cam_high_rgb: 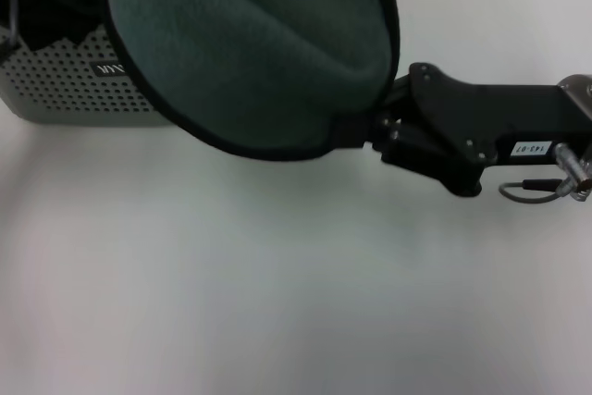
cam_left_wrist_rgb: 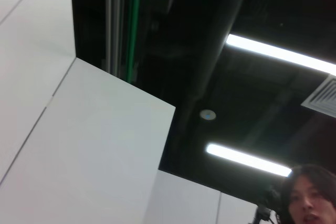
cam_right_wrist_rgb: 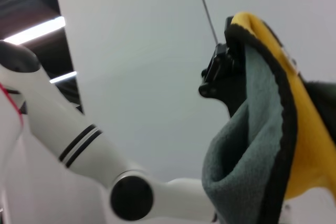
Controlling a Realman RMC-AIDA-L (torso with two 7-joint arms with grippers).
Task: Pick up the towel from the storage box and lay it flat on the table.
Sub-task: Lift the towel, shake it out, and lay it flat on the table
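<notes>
Head view: the white tabletop (cam_high_rgb: 277,302) fills most of the scene. Above it the towel (cam_high_rgb: 268,43) hangs lifted, its dark grey-green face and black edging draped partly in front of the storage box (cam_high_rgb: 69,90), which stands at the far left. The right claw (cam_high_rgb: 370,127) reaches in from the right, closing on the towel's edge. In the right wrist view the towel's yellow reverse (cam_right_wrist_rgb: 307,145) shows. The left claw is partly in sight at the top left of the head view.

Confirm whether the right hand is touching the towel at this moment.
Touching. In the head view the right hand meets the towel's black-stitched edge, lifted before the storage box; the right wrist view shows the cloth draped over a black finger.
</notes>
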